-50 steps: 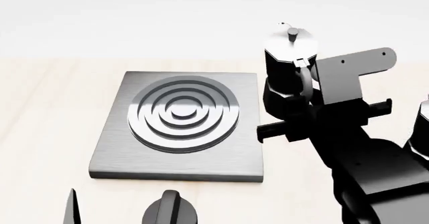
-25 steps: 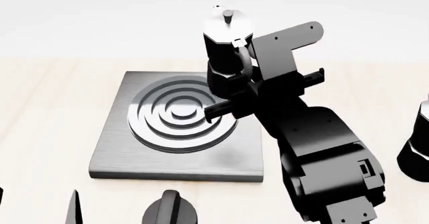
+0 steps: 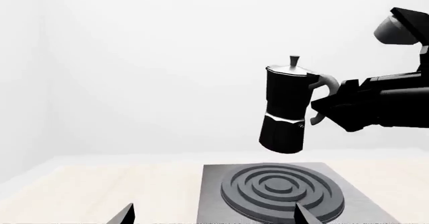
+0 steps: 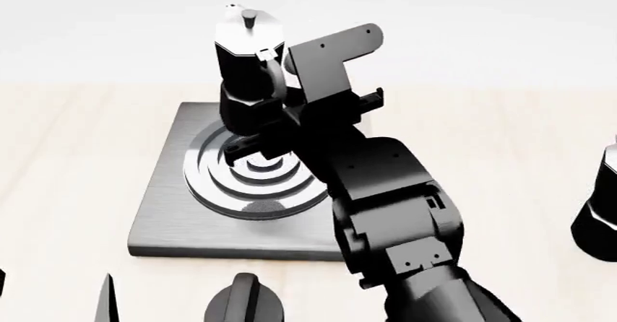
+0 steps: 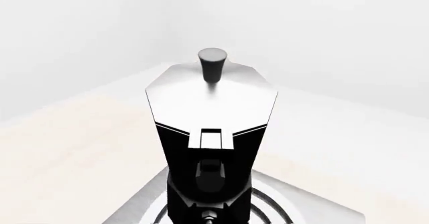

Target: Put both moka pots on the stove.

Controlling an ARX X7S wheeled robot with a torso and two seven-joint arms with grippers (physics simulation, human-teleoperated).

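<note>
Holding one pot (image 4: 248, 73) by its handle, the right gripper (image 4: 279, 112) keeps it upright in the air above the stove (image 4: 173, 192); its jaws are closed on the handle, seen best in the left wrist view, where the pot (image 3: 287, 108) hangs clear of the burner (image 3: 282, 189) with open space under its base. The second pot (image 4: 600, 206) stands on the table (image 4: 68, 156) at the far right edge of the head view, well apart from the stove. The left gripper shows only as dark fingertips (image 4: 104, 304) at the near edge; whether it is open or closed I cannot tell. A black knob (image 4: 246, 304) sits just near of the stove.

The step in hand looks like the set-down; to do it well, lower straight and slowly with the pot kept level, so the base meets the rings flat and does not tip off a ridge. Placing it toward one side of the burner, not dead centre, would leave room for the second pot; release only once the base rests, then draw the jaws back along the handle, away from the body, so as not to knock it over.
</note>
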